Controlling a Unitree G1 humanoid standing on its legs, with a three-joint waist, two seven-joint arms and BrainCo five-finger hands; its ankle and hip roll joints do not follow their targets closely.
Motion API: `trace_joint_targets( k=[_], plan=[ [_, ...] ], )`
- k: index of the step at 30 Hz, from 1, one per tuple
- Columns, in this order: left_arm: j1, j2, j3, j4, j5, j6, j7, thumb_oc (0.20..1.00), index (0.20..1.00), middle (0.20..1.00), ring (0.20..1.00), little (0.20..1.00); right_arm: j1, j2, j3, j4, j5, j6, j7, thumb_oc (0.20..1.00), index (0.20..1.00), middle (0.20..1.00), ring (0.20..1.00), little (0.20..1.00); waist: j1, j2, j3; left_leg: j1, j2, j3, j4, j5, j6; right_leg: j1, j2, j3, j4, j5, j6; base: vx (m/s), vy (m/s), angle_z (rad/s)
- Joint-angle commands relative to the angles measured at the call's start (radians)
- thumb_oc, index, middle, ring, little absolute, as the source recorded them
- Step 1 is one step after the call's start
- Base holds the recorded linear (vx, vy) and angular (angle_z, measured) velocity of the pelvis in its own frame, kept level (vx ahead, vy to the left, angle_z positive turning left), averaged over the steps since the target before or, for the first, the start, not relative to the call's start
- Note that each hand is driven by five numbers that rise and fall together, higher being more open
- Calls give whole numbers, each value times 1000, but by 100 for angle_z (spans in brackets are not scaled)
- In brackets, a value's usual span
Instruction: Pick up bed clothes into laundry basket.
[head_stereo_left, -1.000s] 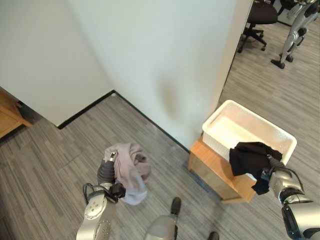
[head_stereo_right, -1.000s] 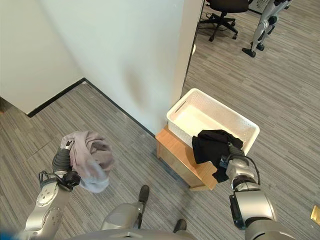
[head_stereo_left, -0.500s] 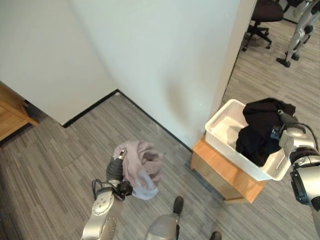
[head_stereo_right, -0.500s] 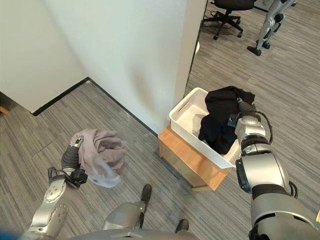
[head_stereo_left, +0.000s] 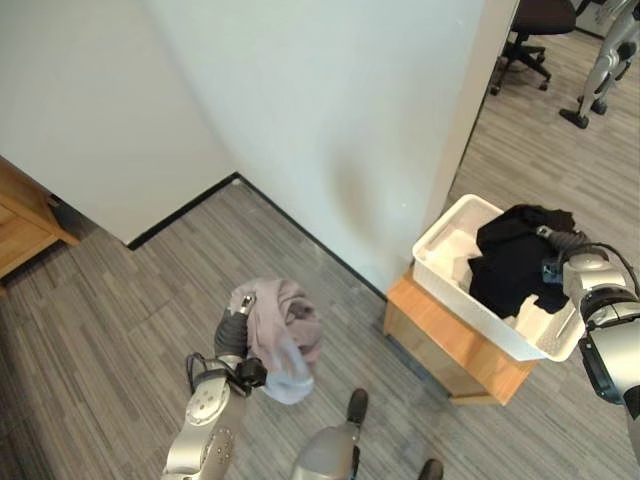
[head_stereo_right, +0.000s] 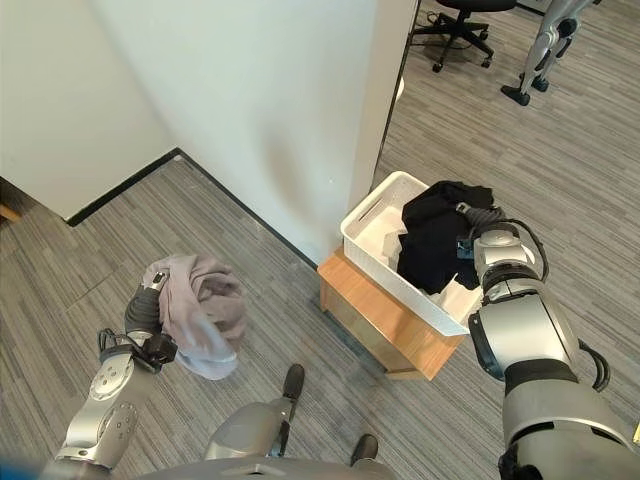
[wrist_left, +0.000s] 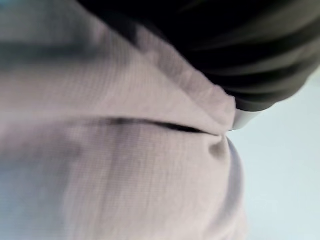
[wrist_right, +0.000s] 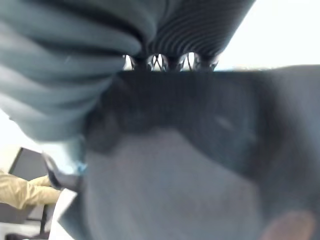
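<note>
Left hand (head_stereo_left: 232, 335), low over the floor: fingers buried in a bunched pale pink cloth garment (head_stereo_left: 282, 333), carried clear of the ground; the grip itself cannot be made out.

White slotted plastic laundry basket (head_stereo_left: 452, 228) sits on a low light wooden stand (head_stereo_left: 440, 340) by the wall corner. Black crumpled cloth garment (head_stereo_left: 515, 266) lies inside it, right hand (head_stereo_left: 562, 262) on top, fingers hidden in the fabric.

Judged: black piece nearly delivered, release outstanding; pink piece yet to travel.

Grey wood-grain plank floor (head_stereo_left: 120, 310), white walls (head_stereo_left: 300, 90), black office chair (head_stereo_left: 532, 30) beyond.
</note>
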Motion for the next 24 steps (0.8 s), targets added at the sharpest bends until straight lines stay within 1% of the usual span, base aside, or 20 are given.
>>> trace_joint_targets(
  k=[1,4,7,8,9,10,11,12,14,15,16,17,19,21,22,23,24],
  plan=[
    [-48,28,-5,-57,-25,-47,-27,200,200,200,200,200,-127,-99,99,-23,-61,-24,12,1000,1000,1000,1000,1000,6,0,-4,76,58,-27,15,-81,-76,-87,-15,-28,16,77,17,0,0,0],
    [-33,33,29,-50,-19,-50,-28,200,200,200,200,200,-173,-110,175,-67,-133,-32,44,1000,1000,1000,1000,1000,-9,-7,-7,83,60,-16,13,-84,-79,-87,-16,-18,16,78,18,0,10,0],
    [-74,73,90,-36,1,-70,-15,200,200,200,200,200,-153,-98,232,-291,-113,-52,66,1000,1000,1000,1000,1000,-47,-18,-18,103,67,11,9,-89,-84,-84,-12,7,16,78,16,8,30,-12],
    [-117,115,111,-43,-10,-75,-18,200,200,200,200,200,-103,-113,253,-513,-98,-60,75,1000,1000,1000,1000,1000,-76,-21,-25,116,71,29,7,-93,-87,-82,-10,23,16,79,15,4,29,-26],
    [-139,144,113,-51,-21,-73,-31,200,200,200,200,200,-67,-122,254,-632,-81,-74,79,1000,1000,1000,1000,1000,-94,-19,-28,122,74,38,6,-94,-88,-82,-10,29,16,80,15,1,17,-19],
    [-157,179,102,-56,-31,-71,-48,200,200,200,200,200,-9,-132,239,-755,-55,-81,84,1000,1000,1000,1000,1000,-104,-18,-31,128,76,43,6,-96,-88,-79,-9,35,16,79,15,-6,8,-18],
    [-190,226,76,-69,-48,-62,-76,200,200,200,200,200,66,-137,207,-885,-26,-94,88,1000,1000,1000,1000,1000,-118,-13,-35,135,77,50,6,-98,-89,-76,-9,39,16,78,15,3,10,-22],
    [-218,262,51,-72,-59,-53,-96,200,200,200,200,200,127,-135,184,-965,-4,-111,93,1000,1000,1000,1000,1000,-133,-7,-39,138,78,55,6,-98,-89,-75,-9,42,16,78,15,13,13,-27],
    [-326,349,-52,-85,-76,-31,-155,200,200,200,200,200,298,-120,73,-1172,57,-143,99,1000,1000,1000,1000,1000,-153,1,-51,148,78,60,6,-103,-89,-69,-11,44,16,75,17,22,4,-11],
    [-354,372,-71,-94,-74,-32,-163,200,200,200,200,200,371,-116,25,-1244,70,-159,107,1000,1000,1000,1000,1000,-162,4,-58,151,79,62,6,-105,-89,-67,-12,44,16,74,18,27,-2,-11],
    [-393,385,-112,-110,-89,-19,-180,200,200,200,200,200,433,-97,-22,-1313,90,-173,102,1000,1000,1000,1000,1000,-181,11,-62,155,79,65,6,-106,-88,-65,-13,45,16,74,20,29,-2,-15],
    [-424,387,-143,-112,-91,-19,-182,200,200,200,200,200,522,-76,-91,-1401,95,-187,103,1000,1000,1000,1000,1000,-188,11,-67,159,78,67,6,-109,-88,-63,-14,46,16,72,21,22,0,-7],
    [-471,379,-183,-124,-106,-5,-195,200,200,200,200,200,653,-14,-189,-1523,107,-206,99,1000,1000,1000,1000,1000,-215,18,-76,166,76,79,6,-114,-86,-64,-14,56,16,71,24,18,4,-19],
    [-491,367,-199,-117,-123,2,-203,200,200,200,200,200,745,34,-234,-1598,128,-218,117,1000,1000,1000,1000,1000,-240,21,-82,173,76,91,6,-118,-85,-66,-14,69,16,71,25,14,-8,-21],
    [-515,358,-225,-102,-131,11,-210,200,200,200,200,200,835,65,-263,-1679,131,-225,144,1000,1000,1000,1000,1000,-264,26,-87,181,76,103,6,-121,-85,-68,-13,83,16,73,27,10,-11,-31],
    [-517,358,-229,-100,-131,10,-210,200,200,200,200,200,841,66,-267,-1684,131,-222,144,1000,1000,1000,1000,1000,-261,25,-88,182,76,104,6,-121,-85,-68,-13,84,16,73,27,8,-3,-38],
    [-542,361,-245,-98,-135,16,-215,200,200,200,200,200,868,73,-275,-1706,135,-224,152,1000,1000,1000,1000,1000,-280,29,-89,183,77,113,6,-122,-85,-70,-12,93,16,74,28,-1,3,-26]
  ],
)
